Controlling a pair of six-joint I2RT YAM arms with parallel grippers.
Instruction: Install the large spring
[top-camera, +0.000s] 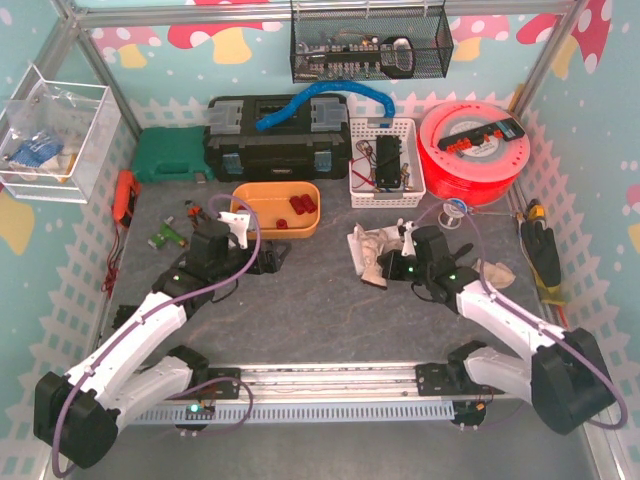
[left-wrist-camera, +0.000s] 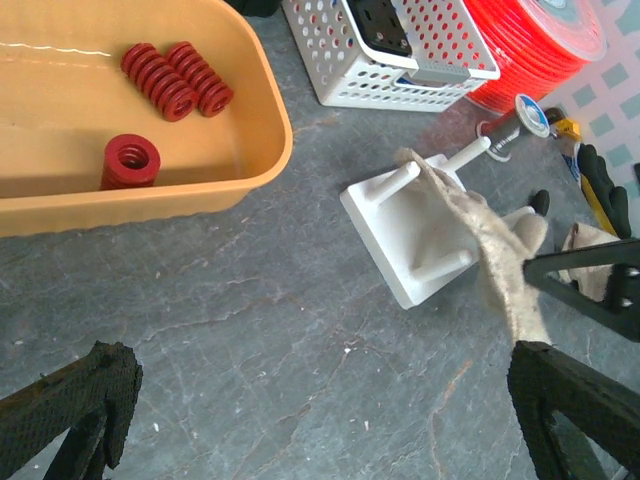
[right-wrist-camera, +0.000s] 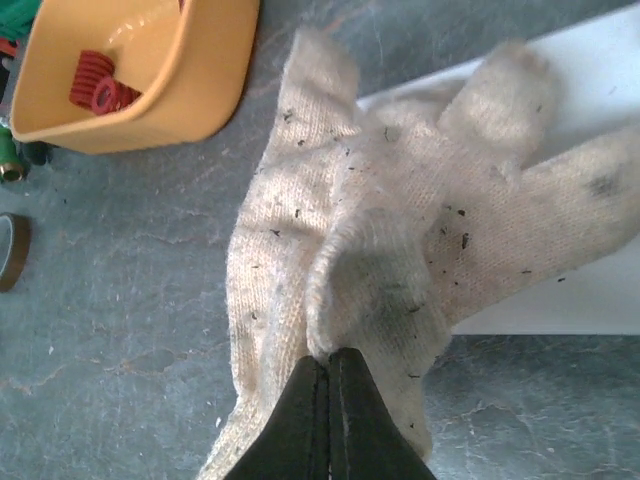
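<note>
Pinching a glove (right-wrist-camera: 380, 250), the right end effector (right-wrist-camera: 328, 362) sits well apart from red springs (right-wrist-camera: 98, 85).

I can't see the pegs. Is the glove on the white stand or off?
On: the glove drapes over the white stand, pinched by the right gripper.

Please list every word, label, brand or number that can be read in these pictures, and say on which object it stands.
No text can be read with certainty in any view.
On the red spool, the black strip bears pale marks: too small and blurred to read.
On the small reel, a round bluish label: blurred, unreadable.
</note>
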